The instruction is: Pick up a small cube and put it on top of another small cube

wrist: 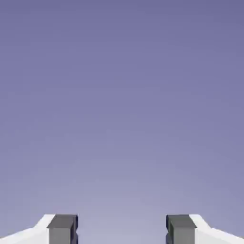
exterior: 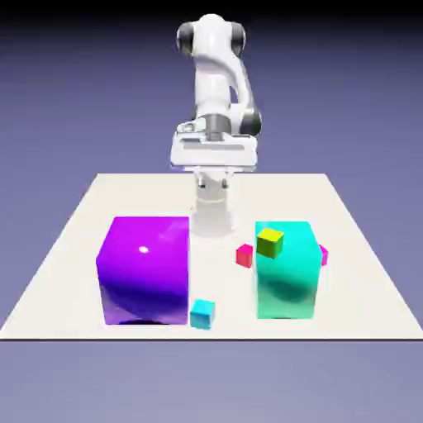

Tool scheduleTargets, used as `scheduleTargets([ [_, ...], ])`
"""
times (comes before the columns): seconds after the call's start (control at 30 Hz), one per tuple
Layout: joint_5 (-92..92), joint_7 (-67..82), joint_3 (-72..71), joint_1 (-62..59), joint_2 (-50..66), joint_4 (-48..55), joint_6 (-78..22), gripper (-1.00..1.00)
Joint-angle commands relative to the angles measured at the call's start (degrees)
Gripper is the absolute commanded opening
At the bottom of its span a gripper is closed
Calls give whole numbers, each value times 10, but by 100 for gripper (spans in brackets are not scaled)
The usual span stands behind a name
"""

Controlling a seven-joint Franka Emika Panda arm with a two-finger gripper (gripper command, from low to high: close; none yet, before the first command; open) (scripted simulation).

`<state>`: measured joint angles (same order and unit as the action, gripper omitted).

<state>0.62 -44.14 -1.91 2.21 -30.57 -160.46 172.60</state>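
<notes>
The small cube is magenta-pink, and only a sliver of it shows past the right edge of the big teal cube. My gripper hangs high near the table's far edge, well away from every cube. In the hand view my gripper looks at bare backdrop, and its two grey fingertips stand apart with nothing between them. A small red cube lies just left of the teal cube. A small yellow cube rests on the teal cube's top.
A big purple cube stands on the exterior view's left of the white table. A small cyan cube sits at its lower right corner, near the table's front edge.
</notes>
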Motion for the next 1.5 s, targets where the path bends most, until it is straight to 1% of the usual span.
scheduleTargets([
  [0.0,13,-9,-15,21,10,1,-10,0],
  [0.13,63,-46,-73,104,48,6,-52,0],
  [0.43,161,-152,-210,291,176,30,-163,0],
  [0.6,139,-219,-247,306,279,61,-212,0],
  [0.77,41,-294,-271,232,383,103,-243,0],
  [0.87,19,-313,-292,213,389,108,-247,0],
  [1.07,-73,-377,-203,287,512,114,-135,0],
  [1.1,-73,-377,-203,287,512,114,-135,-100],
  [1.13,-73,-377,-203,287,512,114,-135,-100],
  [1.33,19,-313,-292,213,389,108,-247,-100],
  [1.37,19,-313,-292,213,389,108,-247,-100],
  [1.47,61,-268,-301,207,368,166,-302,-100],
])
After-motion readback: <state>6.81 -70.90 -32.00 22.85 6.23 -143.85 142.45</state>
